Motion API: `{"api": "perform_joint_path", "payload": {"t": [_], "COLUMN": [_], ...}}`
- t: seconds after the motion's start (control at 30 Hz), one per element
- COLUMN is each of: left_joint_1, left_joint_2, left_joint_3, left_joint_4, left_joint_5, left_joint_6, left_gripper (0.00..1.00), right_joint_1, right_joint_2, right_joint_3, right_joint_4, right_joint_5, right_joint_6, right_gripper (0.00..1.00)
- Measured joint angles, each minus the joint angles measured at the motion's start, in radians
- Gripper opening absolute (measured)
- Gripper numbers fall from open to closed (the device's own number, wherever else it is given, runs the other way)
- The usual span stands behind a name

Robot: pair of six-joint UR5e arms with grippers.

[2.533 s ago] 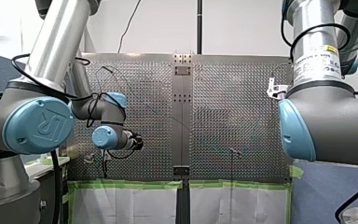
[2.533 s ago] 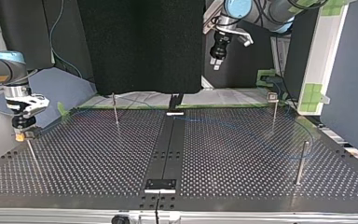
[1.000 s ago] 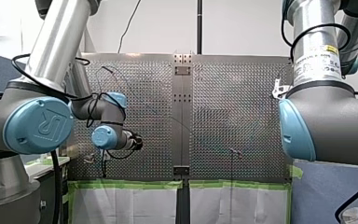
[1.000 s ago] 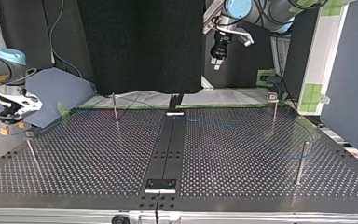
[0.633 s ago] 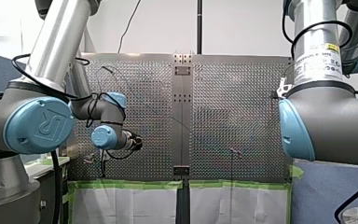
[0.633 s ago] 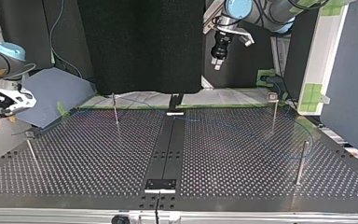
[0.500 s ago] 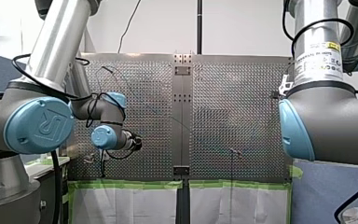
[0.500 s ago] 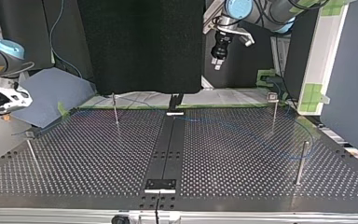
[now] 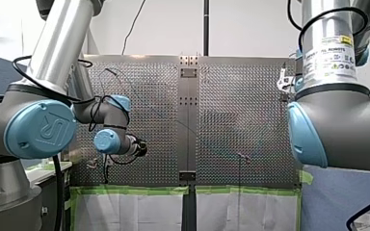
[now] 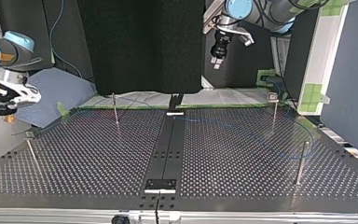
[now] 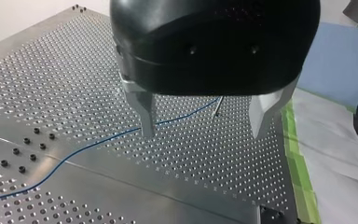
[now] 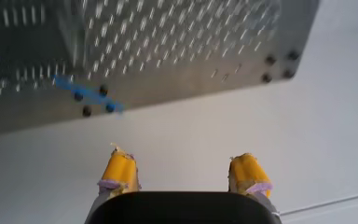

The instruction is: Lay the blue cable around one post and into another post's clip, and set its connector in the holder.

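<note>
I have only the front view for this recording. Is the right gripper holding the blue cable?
Observer: No. The right wrist view shows the right gripper open, nothing between its yellow pads.
Operator: Where is it?
Observer: In the top view it hangs beyond the edge of the table, at that view's left.
Operator: And the left gripper?
Observer: Open and empty in the left wrist view; the blue cable lies on the table under it.

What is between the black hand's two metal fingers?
Nothing held. The left wrist view shows perforated table and blue cable below the open left hand.
</note>
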Motion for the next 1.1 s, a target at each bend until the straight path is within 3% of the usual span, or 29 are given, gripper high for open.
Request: {"api": "perform_joint_path", "payload": {"t": [0.2, 0.4, 0.67, 0.8, 0.97, 1.1], "left_joint_1": [0.000, -0.001, 0.000, 0.002, 0.005, 0.006], "left_joint_2": [0.000, 0.000, 0.000, 0.000, 0.000, 0.000], "left_joint_3": [0.000, 0.000, 0.000, 0.001, 0.005, 0.007], "left_joint_4": [0.001, 0.002, 0.014, 0.040, 0.062, 0.072], "left_joint_5": [0.005, 0.004, -0.008, -0.035, -0.075, -0.114], "left_joint_6": [-0.005, -0.007, -0.007, -0.006, 0.002, 0.006], "left_gripper": [1.00, 1.00, 1.00, 1.00, 1.00, 1.00], "right_joint_1": [0.054, 0.105, 0.173, 0.206, 0.257, 0.291], "right_joint_2": [-0.054, -0.095, -0.048, -0.015, 0.036, 0.070], "right_joint_3": [0.054, 0.106, 0.173, 0.207, 0.215, 0.191], "right_joint_4": [-0.053, -0.065, -0.109, -0.142, -0.185, -0.180], "right_joint_5": [0.039, 0.089, 0.157, 0.190, 0.241, 0.275], "right_joint_6": [-0.054, -0.105, -0.173, -0.205, -0.217, -0.207], "right_gripper": [1.00, 1.00, 1.00, 1.00, 1.00, 1.00]}}
